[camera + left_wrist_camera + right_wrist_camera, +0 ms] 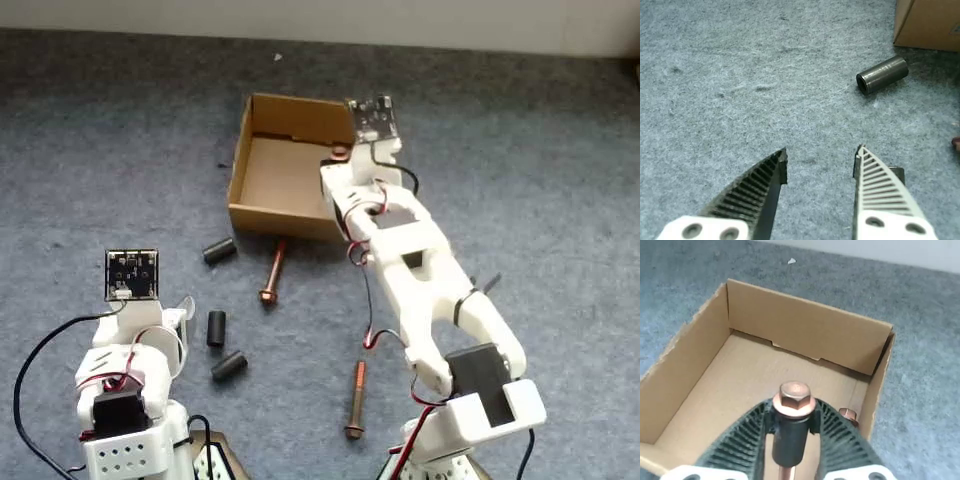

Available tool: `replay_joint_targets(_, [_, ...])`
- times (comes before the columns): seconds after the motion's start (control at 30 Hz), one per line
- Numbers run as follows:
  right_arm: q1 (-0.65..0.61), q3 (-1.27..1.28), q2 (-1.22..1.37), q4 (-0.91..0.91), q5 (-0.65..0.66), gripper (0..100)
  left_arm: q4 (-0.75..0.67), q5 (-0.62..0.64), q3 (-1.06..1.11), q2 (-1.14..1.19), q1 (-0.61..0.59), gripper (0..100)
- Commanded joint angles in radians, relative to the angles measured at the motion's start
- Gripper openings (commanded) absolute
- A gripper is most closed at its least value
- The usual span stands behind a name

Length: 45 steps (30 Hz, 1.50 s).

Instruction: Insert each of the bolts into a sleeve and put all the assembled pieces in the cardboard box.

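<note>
At the left, we see the left gripper [822, 149] hanging low over the grey carpet [560, 200], its jaws spread apart with nothing between them. Ahead of it the far sleeve [882, 75], a dark cylinder, lies on its side near the front corner of the cardboard box [238, 170]. Closer to the left arm's base lie the middle sleeve [216, 328] and the near sleeve [229, 366], near each other but not touching.

To their right, the first loose bolt [272, 270] lies with its shank pointing at the box's front wall and its head toward the arms. We cannot tell whether its tip touches the cardboard. Farther right, the second loose bolt [356, 400] lies alone, well apart from the sleeves, with its head toward the near edge.

The box stands open, and the right arm stretches out to its right side. There the right gripper [794, 415] is clamped on the held sleeve [790, 440], which stands upright. The held bolt [796, 399] runs through the sleeve, with its hex head seated on top and its shank showing below. The pair hangs over the box's interior, near the right wall. Behind one finger another bolt head [847, 414] shows close to that wall, and we cannot tell what it rests on.
</note>
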Motion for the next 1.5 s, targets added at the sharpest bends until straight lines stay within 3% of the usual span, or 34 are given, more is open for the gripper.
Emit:
replay_joint_targets(0.0, [0.012,-0.131,-0.028,0.151,0.006,13.1,-0.018,-0.006,-0.001,-0.012,-0.012,23])
replay_joint_targets(0.27, [0.025,-0.271,-0.051,0.495,0.011,16.6,-0.018,-0.008,-0.001,-0.012,-0.012,23])
replay_joint_targets(0.57, [0.12,-0.243,-0.343,0.865,0.012,16.6,-0.018,-0.009,-0.001,-0.012,-0.012,23])
replay_joint_targets(0.9, [0.116,0.07,-0.506,0.944,0.012,16.6,-0.018,-0.009,-0.001,-0.012,-0.012,23])
replay_joint_targets(1.0, [0.042,0.116,-0.512,0.944,0.0,16.6,-0.02,-0.006,-0.001,-0.012,-0.028,23])
replay_joint_targets(1.17, [-0.142,0.122,-0.501,0.923,-0.27,17.0,-0.026,-0.005,-0.013,-0.012,-0.128,23])
replay_joint_targets(1.3, [-0.297,0.13,-0.501,0.854,-0.327,17.0,-0.055,0.017,-0.013,-0.012,-0.18,23])
replay_joint_targets(1.47, [-0.483,0.13,-0.501,0.748,-0.557,17.0,-0.101,0.074,-0.013,-0.012,-0.249,23])
